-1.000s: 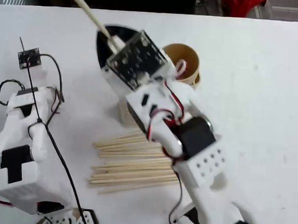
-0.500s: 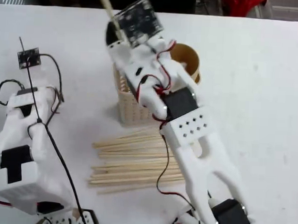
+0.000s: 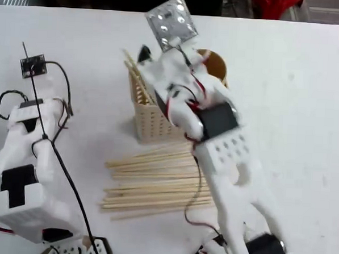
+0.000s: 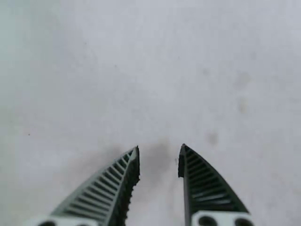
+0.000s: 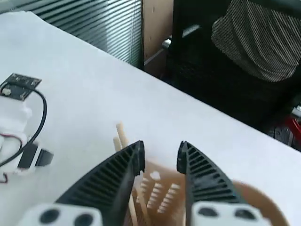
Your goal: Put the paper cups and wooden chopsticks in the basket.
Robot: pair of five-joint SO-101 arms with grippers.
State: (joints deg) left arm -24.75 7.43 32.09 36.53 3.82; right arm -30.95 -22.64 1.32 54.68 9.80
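High view, far left: my left arm sits folded on the white table, with a small circuit board on a black cable just beyond it
Left gripper: my fingers are spread a little with a narrow gap between the tips, pinching nothing, pointed at bare table
Basket: pale and woven, upright near mid-table, with my right arm leaning over it
Standing chopsticks: a few stick up out of the basket, slanting toward its left side; in the right wrist view their tips show just beside one of my fingers
Loose chopsticks: a flat pile on the table just in front of the basket, lying roughly side to side and apart from both grippers
Right arm: stretched from the near table edge, past the right end of the loose pile and up over the basket
Right gripper: my fingers are parted by a narrow gap, empty, hanging above the basket's open top
Paper cup: upright inside the basket at its right end, mouth up, partly hidden by my right arm; I cannot tell whether it touches the basket wall
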